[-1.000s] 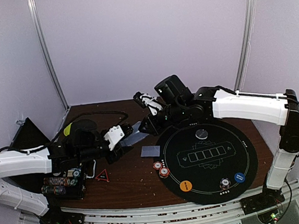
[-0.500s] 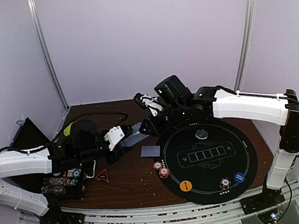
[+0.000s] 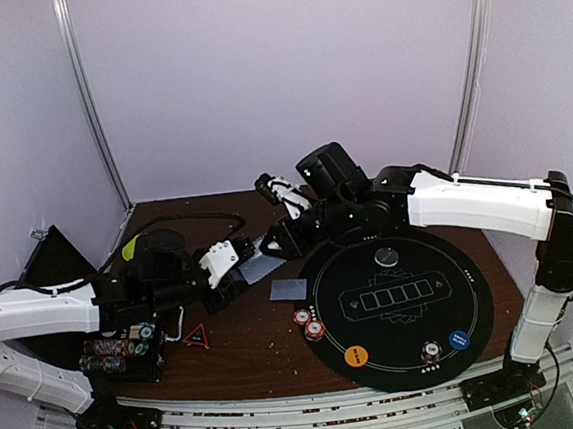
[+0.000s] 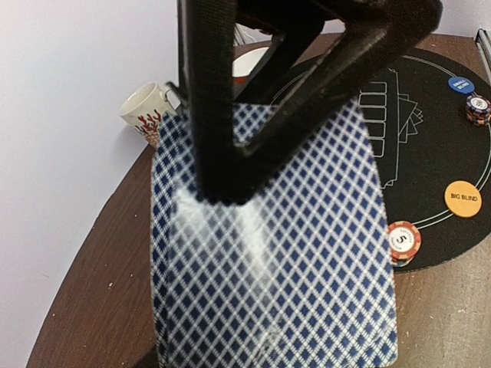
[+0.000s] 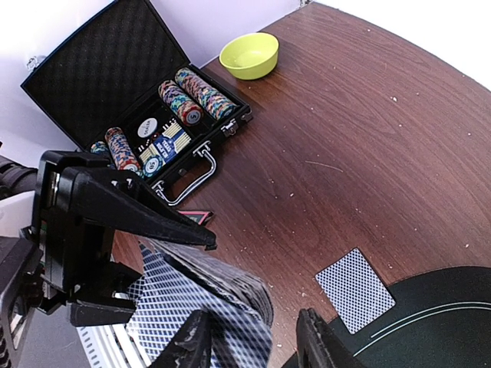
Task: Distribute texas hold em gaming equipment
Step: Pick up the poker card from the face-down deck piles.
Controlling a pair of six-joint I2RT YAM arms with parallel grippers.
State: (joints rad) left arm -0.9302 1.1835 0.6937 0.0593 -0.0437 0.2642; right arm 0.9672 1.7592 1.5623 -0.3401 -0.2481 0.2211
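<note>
Dark wooden table (image 3: 248, 348) carries a black mat (image 3: 410, 364) at 3 o'clock. Near its middle the left hand (image 3: 237, 265) clamps the deck of cards (image 4: 276, 253). The right hand (image 5: 253, 342), at the deck's 1 o'clock, has its fingers parted about the deck's end.

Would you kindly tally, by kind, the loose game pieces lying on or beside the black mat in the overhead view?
Round buttons: 3
Striped chips showing from above: 3
Single face-down card: 1
Total: 7
</note>
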